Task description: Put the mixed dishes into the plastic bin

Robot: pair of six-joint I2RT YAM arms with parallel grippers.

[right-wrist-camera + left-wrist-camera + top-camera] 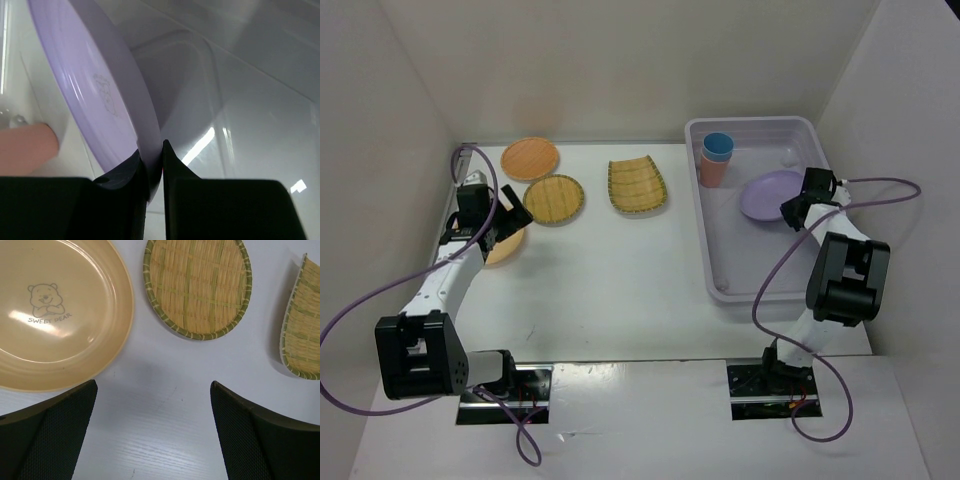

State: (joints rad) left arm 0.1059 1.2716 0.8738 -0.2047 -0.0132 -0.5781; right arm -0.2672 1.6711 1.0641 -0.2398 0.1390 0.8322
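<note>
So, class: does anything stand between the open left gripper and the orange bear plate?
Nothing visible does. Only bare table lies between the left gripper and the orange bear plate; the round woven plate sits off to the side.

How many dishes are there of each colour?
Orange plates: 2
Yellow woven plates: 2
Lavender plate: 1
Blue cup: 1
Coral cup: 1
Total: 7
</note>
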